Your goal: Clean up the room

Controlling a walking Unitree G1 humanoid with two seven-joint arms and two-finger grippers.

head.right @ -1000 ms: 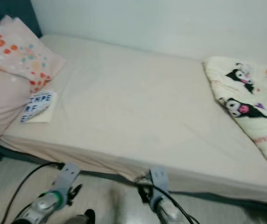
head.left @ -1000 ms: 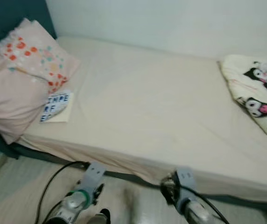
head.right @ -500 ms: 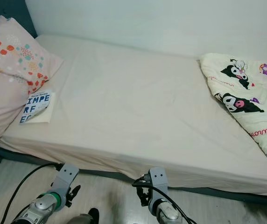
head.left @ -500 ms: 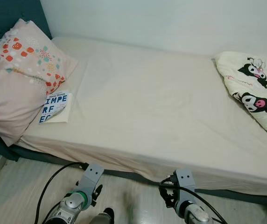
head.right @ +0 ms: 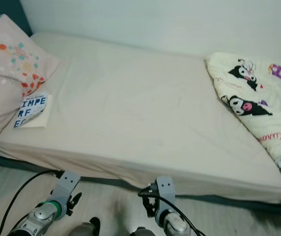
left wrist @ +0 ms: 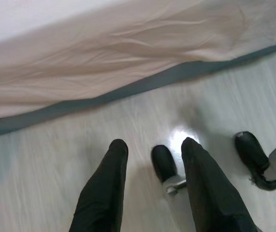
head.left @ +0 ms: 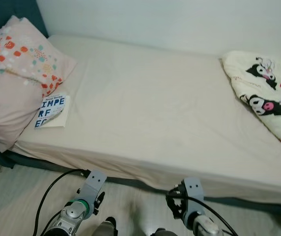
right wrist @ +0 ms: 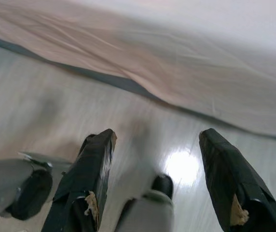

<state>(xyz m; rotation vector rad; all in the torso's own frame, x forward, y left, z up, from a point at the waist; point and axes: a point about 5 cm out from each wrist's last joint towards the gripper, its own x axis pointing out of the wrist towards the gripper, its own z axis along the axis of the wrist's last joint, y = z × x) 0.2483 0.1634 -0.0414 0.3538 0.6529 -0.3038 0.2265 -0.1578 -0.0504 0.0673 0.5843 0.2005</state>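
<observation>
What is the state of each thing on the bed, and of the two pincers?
Book: closed, lying flat beside the pillow.
Pillow: at the head of the bed, slightly slumped.
Blanket: bunched up at the foot end.
Sheet: spread, lightly wrinkled.
Left pincer: open, holding nothing, above the floor.
Right pincer: open, holding nothing, above the floor.

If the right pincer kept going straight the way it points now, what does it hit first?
Probably the pale glossy wood-look floor just short of the bed. The open right pincer angles down at it, with the draped beige bedsheet edge beyond. Depth is hard to judge.
</observation>
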